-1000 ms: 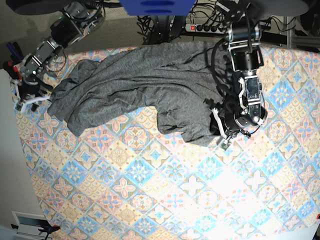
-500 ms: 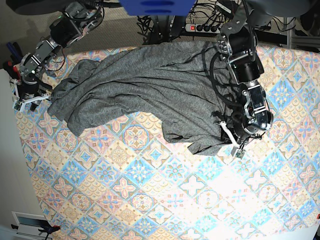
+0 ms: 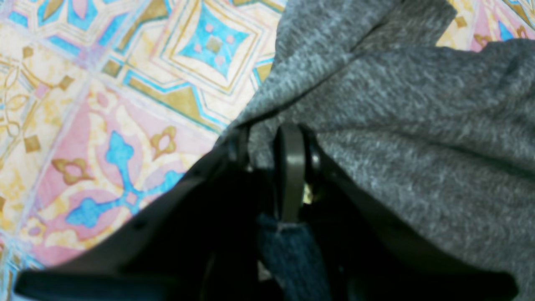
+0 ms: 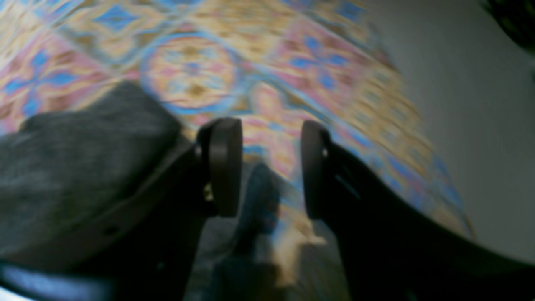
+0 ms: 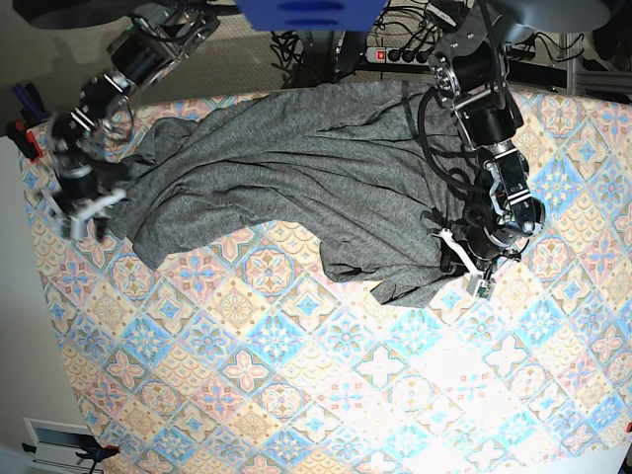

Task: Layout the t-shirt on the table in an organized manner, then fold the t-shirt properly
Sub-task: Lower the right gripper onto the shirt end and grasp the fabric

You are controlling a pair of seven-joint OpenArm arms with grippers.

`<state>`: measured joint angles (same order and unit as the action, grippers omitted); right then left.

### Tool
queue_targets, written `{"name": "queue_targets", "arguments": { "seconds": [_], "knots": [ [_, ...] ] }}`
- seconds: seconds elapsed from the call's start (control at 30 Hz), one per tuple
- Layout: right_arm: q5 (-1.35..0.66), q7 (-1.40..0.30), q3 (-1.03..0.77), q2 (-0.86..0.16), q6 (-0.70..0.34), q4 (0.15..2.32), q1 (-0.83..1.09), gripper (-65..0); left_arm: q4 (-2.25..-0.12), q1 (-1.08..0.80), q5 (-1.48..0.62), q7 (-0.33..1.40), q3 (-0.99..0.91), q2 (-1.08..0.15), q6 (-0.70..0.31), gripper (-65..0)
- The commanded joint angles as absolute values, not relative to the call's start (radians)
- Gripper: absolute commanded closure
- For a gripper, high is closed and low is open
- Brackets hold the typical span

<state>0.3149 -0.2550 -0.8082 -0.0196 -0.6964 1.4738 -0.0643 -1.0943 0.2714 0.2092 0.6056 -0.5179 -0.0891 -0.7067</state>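
The dark grey t-shirt (image 5: 296, 168) lies wrinkled across the far half of the patterned table (image 5: 296, 395), bunched toward its right side. My left gripper (image 5: 476, 279) sits at the shirt's lower right edge. In the left wrist view the left gripper (image 3: 263, 150) is shut on a fold of the t-shirt (image 3: 418, 125) just above the table (image 3: 125, 83). My right gripper (image 5: 84, 219) is at the shirt's far left end. In the right wrist view the right gripper (image 4: 269, 167) is open with the table (image 4: 292, 62) and an edge of the t-shirt showing between its fingers, and the rest of the t-shirt (image 4: 83, 146) lies to the left of it.
A power strip (image 5: 405, 54) with cables and a blue object (image 5: 306, 12) sit behind the table's far edge. The table's left edge (image 5: 39, 296) runs close to my right gripper, and the right wrist view shows grey floor (image 4: 480, 125) past it.
My left gripper has dragged the shirt's lower right edge down and to the right. My right gripper has shifted slightly right, toward the shirt's left end.
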Motion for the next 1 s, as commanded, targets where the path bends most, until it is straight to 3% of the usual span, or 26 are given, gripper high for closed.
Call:
{"name": "queue_targets", "arguments": {
  "seconds": [0.0, 0.47, 0.97],
  "knots": [
    [0.32, -0.228, -0.776, -0.03, -0.698, 1.498, -0.071, -22.4, -1.093, 0.265, 0.263, 0.677, -0.516, -0.099, -0.698, -12.2],
    [0.348, -0.262, -0.664, 0.01, -0.698, 1.489, -0.031, -22.4, -1.095, 0.263, 0.268, 0.679, -0.516, -0.096, -0.698, -12.2],
    [0.348, -0.257, -0.588, 0.021, -0.698, 1.211, -0.036, -20.7, -1.095, 0.263, 0.269, 0.68, -0.516, -0.091, -0.698, -12.2]
  ]
}}
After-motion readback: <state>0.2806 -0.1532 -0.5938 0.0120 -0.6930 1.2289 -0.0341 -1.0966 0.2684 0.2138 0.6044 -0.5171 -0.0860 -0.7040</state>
